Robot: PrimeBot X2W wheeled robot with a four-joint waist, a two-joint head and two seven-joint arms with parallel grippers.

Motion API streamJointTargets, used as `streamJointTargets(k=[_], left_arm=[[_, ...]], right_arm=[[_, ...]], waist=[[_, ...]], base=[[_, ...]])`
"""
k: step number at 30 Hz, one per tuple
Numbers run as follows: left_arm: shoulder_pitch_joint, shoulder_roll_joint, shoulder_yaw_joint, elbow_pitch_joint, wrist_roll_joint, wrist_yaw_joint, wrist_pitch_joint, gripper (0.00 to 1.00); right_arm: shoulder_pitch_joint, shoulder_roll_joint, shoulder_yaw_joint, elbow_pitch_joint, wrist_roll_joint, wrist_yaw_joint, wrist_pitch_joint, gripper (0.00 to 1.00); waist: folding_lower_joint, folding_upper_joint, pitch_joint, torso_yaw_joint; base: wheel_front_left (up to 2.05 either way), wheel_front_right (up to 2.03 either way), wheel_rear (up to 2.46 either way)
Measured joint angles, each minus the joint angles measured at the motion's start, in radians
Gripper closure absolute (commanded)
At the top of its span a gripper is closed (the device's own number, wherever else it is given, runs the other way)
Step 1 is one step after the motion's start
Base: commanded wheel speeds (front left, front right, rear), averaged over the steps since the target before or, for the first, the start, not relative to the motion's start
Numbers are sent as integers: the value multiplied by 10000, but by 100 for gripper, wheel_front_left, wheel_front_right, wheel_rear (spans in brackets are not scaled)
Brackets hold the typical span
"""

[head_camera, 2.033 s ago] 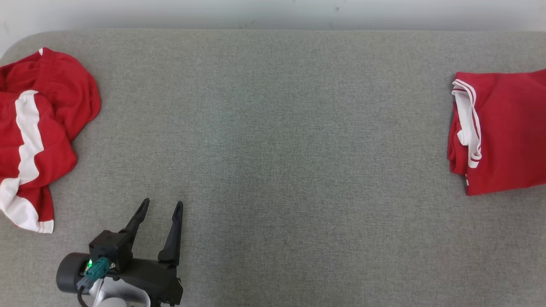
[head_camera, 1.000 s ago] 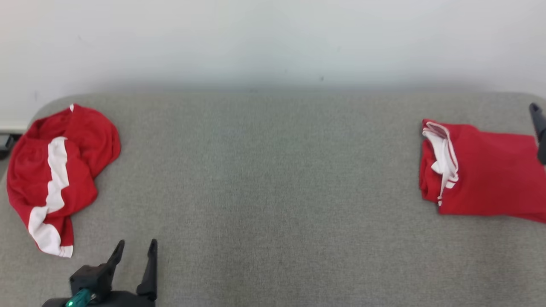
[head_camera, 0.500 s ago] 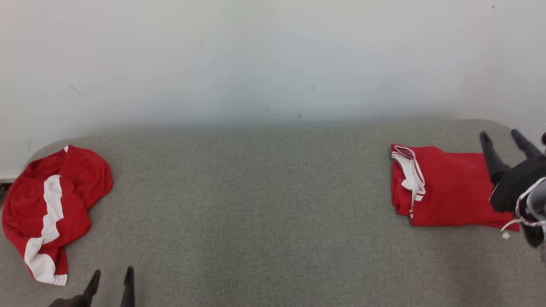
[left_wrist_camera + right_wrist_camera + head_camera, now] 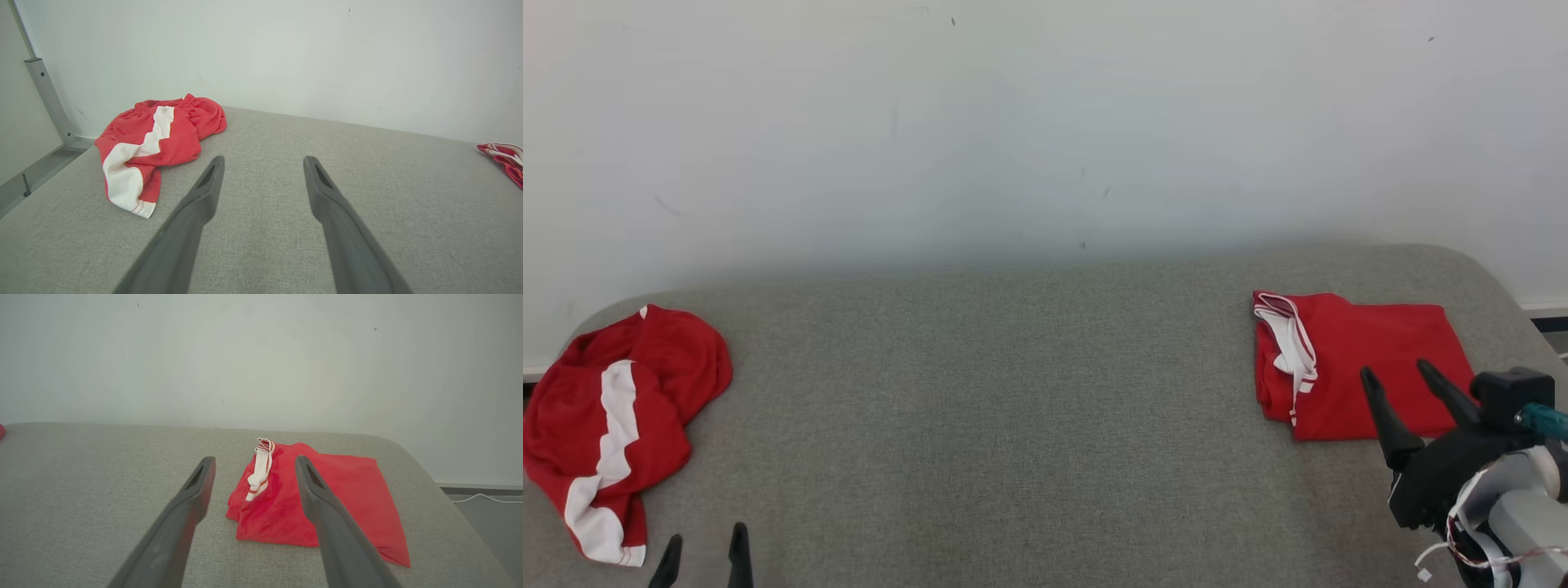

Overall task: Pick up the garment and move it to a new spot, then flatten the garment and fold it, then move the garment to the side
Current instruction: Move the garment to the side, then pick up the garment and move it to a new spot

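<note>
A grey surface [image 4: 1013,392] stands against a plain white wall [image 4: 1013,122]. A folded red garment [image 4: 1356,351] lies at its right end, and a crumpled red garment [image 4: 621,408] at its left. The left gripper [image 4: 707,535] and right gripper [image 4: 1394,369] have jaws apart, holding nothing.

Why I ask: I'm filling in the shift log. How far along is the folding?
Done: one folded garment lies on the right. In hand: nothing; the right gripper and left gripper are both open and empty. Left: the crumpled garment on the left needs moving, flattening, folding and setting aside.
</note>
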Motion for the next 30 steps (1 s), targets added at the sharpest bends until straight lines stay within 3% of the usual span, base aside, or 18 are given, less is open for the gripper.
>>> streamJointTargets(k=[6, 15, 30], left_arm=[[262, -63, 389, -104, 332, 0, -2, 0], [396, -489, 763, -512, 938, 0, -4, 0], [389, -679, 907, -844, 1524, 0, 182, 0]], right_arm=[[1033, -128, -499, -1235, -508, -362, 0, 0], [2738, 222, -1482, -2211, -1655, -408, 2, 0], [3510, 976, -3793, -2777, -3557, -408, 0, 0]], waist=[[0, 1, 37, -14], [0, 1, 154, -34], [0, 1, 302, -15]], base=[[0, 0, 0], [0, 0, 0], [0, 0, 0]])
